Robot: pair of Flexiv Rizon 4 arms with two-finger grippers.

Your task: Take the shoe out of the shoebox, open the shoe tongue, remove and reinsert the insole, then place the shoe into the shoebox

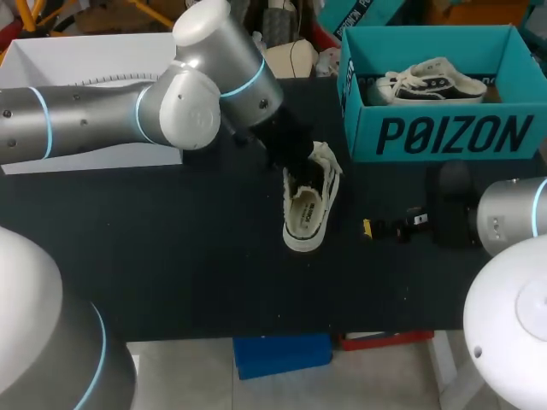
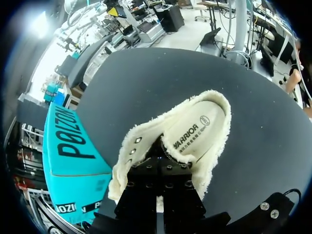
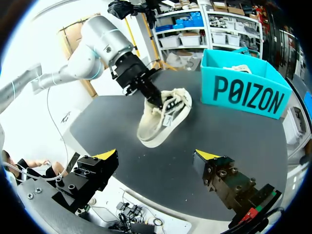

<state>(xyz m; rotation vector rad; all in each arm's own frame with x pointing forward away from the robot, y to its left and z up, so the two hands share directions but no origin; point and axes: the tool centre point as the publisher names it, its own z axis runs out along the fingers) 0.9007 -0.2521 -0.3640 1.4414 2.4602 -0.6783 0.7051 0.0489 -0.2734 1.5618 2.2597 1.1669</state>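
Down in the shoe (image 1: 306, 213), left jaws' grip is untellable; right wrist view shows right jaws spread.

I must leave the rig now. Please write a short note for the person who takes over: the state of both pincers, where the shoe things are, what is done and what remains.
Left pincer: inside the front of the cream shoe, at the tongue; whether it grips is hidden.
Right pincer: open, empty, over the table, beside the shoe and apart from it.
Shoe: on the table in front of the teal shoebox; its insole lies inside it. A second shoe is in the box.
Done: shoe out of the box.
Left: tongue fully open, insole out and back in, shoe into the box.
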